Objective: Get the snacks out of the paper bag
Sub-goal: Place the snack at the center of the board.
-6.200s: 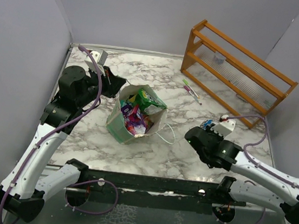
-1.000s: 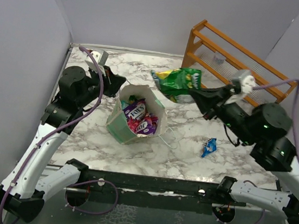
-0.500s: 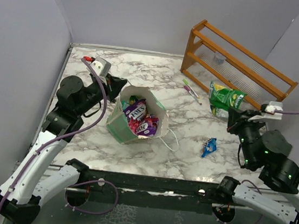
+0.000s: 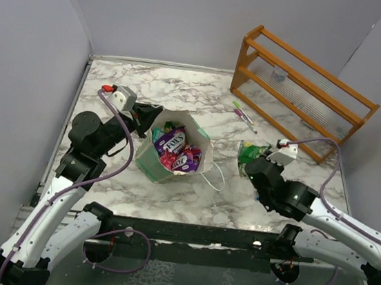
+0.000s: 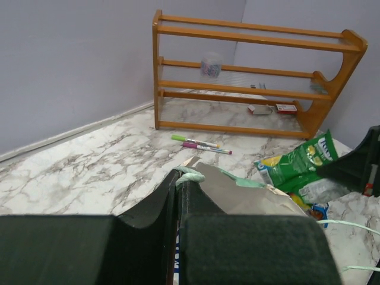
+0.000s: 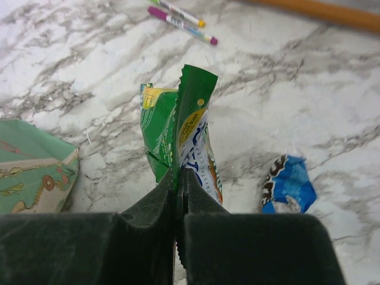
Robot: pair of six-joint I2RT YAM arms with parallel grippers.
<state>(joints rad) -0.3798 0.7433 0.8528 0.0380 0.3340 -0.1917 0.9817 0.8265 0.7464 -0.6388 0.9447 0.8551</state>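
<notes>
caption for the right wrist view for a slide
Right gripper clamps a green snack packet; blue packet lies on the marble table nearby.

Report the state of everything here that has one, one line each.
left gripper: shut on bag handle.
right gripper: shut on green packet.
bag: upright, open, packets inside.
green packet: out of bag, held on edge.
blue packet: out of bag, lying on table.
pens: lying on table.
rack: upright.
</notes>
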